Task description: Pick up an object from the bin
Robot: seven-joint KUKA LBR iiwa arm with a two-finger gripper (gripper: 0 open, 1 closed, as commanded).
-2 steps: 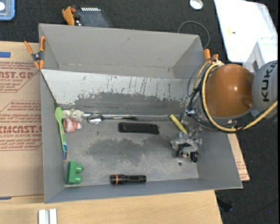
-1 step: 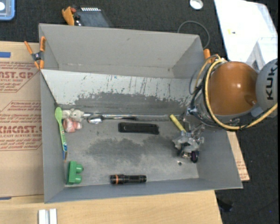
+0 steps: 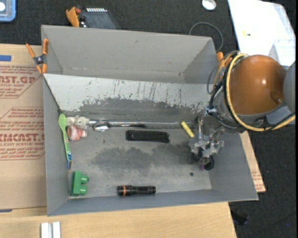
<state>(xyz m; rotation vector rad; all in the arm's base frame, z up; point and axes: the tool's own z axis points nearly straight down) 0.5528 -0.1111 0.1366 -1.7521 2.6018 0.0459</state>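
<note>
Finds the end effector (image 3: 206, 151) down low at the right of the bin (image 3: 139, 53), close over the scuffed grey metal floor. Cannot tell whether apart or together; sees nothing clamped in it.

Nearest to it: a short yellow stick (image 3: 187, 129), just to the left and a little farther back, apart from it. Further left, a flat black bar (image 3: 147, 136), matte and straight-edged, and behind that a shiny metal spoon (image 3: 102, 127) with a long thin handle.

Well apart at the left wall: a slim green toothbrush (image 3: 65, 138), a small pale pink-and-white lump (image 3: 78, 129) of uncertain kind, a blocky green plastic piece (image 3: 79, 183). Along the near wall, a black cylindrical torch or pen (image 3: 136, 190).

Risks, as judged from here: closing on bare floor and coming up with nothing, given no thing plainly under it; scraping metal on metal by pressing lower. Reaching for the yellow stick could nudge it away, being small, smooth and light, likely to roll or skid on worn sheet. Could also pinch against the sloped right wall, so near.
</note>
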